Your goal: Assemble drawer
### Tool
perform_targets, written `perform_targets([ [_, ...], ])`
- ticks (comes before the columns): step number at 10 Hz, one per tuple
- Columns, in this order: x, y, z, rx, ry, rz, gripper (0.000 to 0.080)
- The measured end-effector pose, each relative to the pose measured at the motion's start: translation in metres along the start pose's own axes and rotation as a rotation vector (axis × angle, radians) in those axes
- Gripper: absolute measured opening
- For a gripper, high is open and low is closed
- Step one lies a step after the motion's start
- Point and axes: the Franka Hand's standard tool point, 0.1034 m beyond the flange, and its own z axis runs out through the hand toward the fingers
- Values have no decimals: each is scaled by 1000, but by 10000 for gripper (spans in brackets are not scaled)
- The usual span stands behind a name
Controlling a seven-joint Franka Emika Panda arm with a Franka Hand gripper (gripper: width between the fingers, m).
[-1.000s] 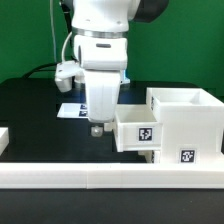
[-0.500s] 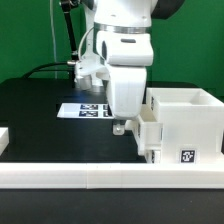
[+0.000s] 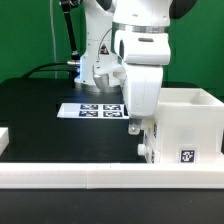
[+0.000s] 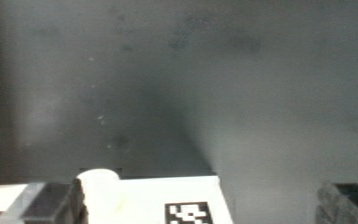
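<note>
Looked like robotics lab test cell: plain green backdrop wall behind matte black tabletop; flat white marker board printed with black square tags lay on it; long low white rail ran along front edge; white industrial robot arm with black cables stood over bench

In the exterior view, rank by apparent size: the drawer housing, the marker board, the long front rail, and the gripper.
1. Front rail, spanning the frame, but nearest the camera, so that may flatter it.
2. Housing, partly hidden by the arm.
3. Gripper, its hand body and fingers both show.
4. Marker board, partly hidden too.
</note>
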Motion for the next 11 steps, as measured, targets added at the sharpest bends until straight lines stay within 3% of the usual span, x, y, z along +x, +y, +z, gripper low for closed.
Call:
perform_targets([
  [2,-19,-1,-4,8,-7,-7,648],
  [4,-55,-5,-6,35,-16,-37,648],
  [5,-70,-3,-12,29,-21,-27,648],
  [6,-76,0,-19,11,-25,-19,648],
  [11,-75,-1,-16,15,-23,-19,648],
])
